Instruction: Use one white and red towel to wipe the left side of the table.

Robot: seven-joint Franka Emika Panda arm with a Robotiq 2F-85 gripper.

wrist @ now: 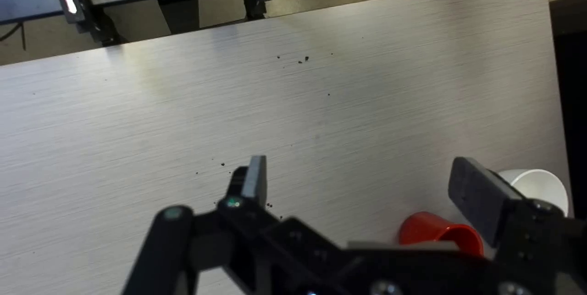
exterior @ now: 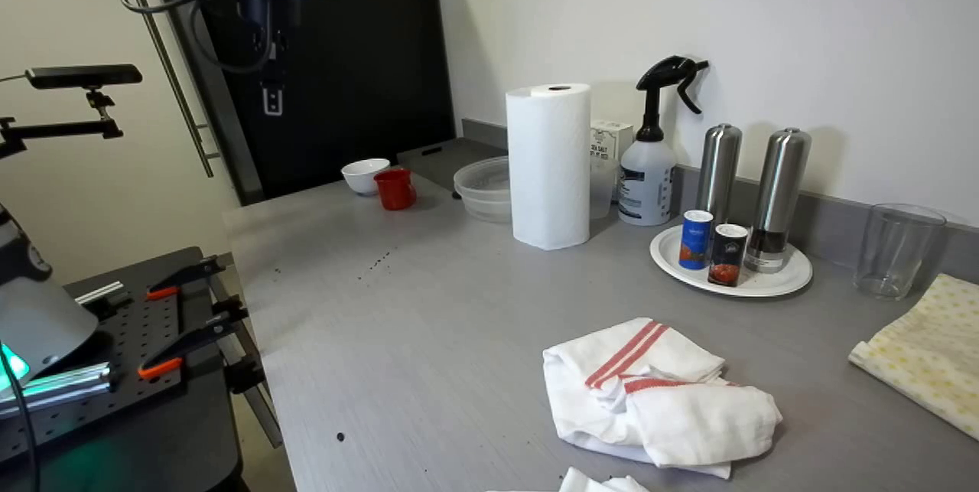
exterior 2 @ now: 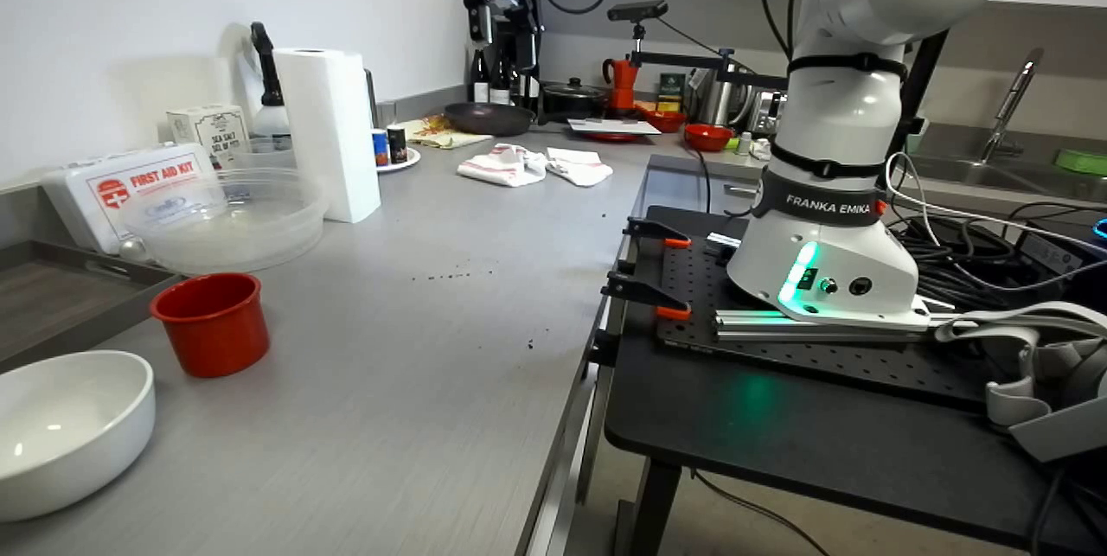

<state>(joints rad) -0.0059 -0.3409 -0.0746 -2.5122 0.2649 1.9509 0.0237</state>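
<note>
A white towel with red stripes (exterior: 658, 400) lies crumpled on the grey table (exterior: 428, 369); it also shows in an exterior view (exterior 2: 500, 165) beside a second white cloth (exterior 2: 578, 167). That cloth is mostly cut off at the bottom edge of an exterior view (exterior: 600, 483). Small dark crumbs (exterior: 375, 262) lie on the table, also in the wrist view (wrist: 302, 60). My gripper (wrist: 360, 166) is open and empty, high above the table. It shows in both exterior views (exterior: 272, 98) (exterior 2: 503, 41), well away from the towels. No towel shows in the wrist view.
A red cup (exterior 2: 212, 327) and white bowl (exterior 2: 73, 435) stand at one table end. Along the wall are a plastic container (exterior 2: 229, 227), paper towel roll (exterior: 549, 171), spray bottle (exterior: 646, 178), plate with shakers (exterior: 730, 285) and glass (exterior: 899, 251). Clamps (exterior: 191, 343) sit by the edge.
</note>
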